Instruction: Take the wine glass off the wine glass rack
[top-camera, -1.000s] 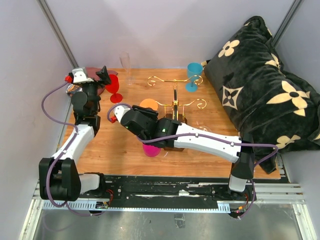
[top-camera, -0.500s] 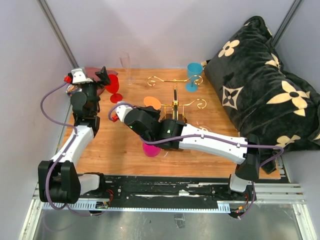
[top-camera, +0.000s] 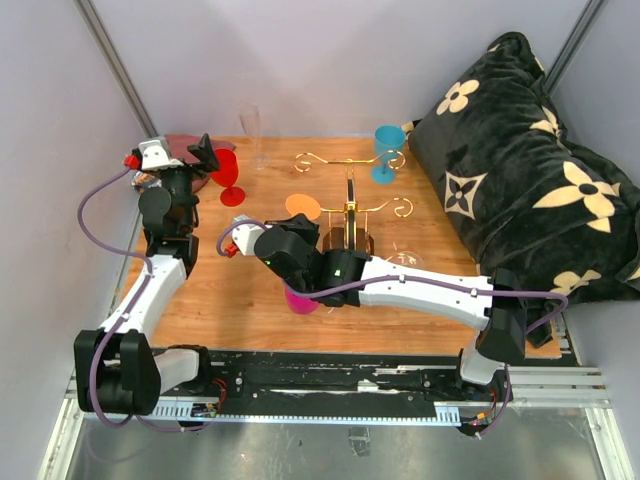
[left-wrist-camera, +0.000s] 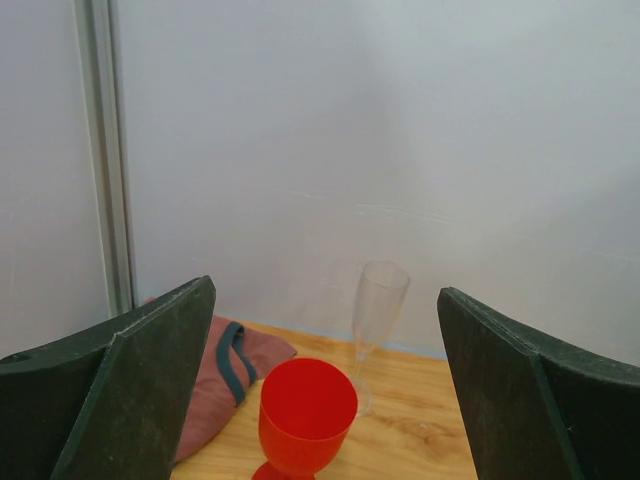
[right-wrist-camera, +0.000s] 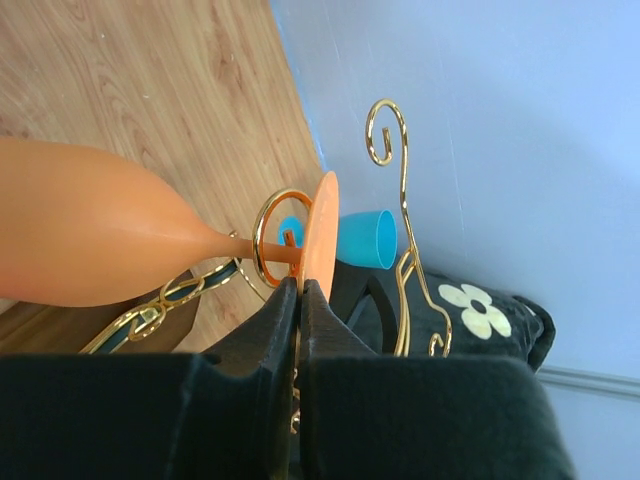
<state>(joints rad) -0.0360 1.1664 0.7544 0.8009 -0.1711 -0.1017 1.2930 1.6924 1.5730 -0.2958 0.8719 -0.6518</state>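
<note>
while the orange wine glass (right-wrist-camera: 90, 240) hangs bowl-down in a gold wire curl of the wine glass rack (top-camera: 352, 238), at the centre of the top view, the right gripper (right-wrist-camera: 300, 292) has its jaws pressed fully together at the rim of the glass's flat foot. they appear to pinch that thin edge, though the contact is partly hidden. the left gripper (left-wrist-camera: 325, 290) is spread wide and holds nothing, at the upper left, facing a red glass (left-wrist-camera: 305, 410).

handling: treat the glass as light, rigid, smooth and probably fragile at the stem. a foot-rim hold is shallow. the stem just under the foot would be the surer place.

clearance: the stem sits inside the wire curl, so it must slide out along the open slot. a blue glass (top-camera: 388, 150) and a pillow (top-camera: 520, 150) crowd the upper right. more room lies over the table (top-camera: 220, 290) at the lower left.
</note>
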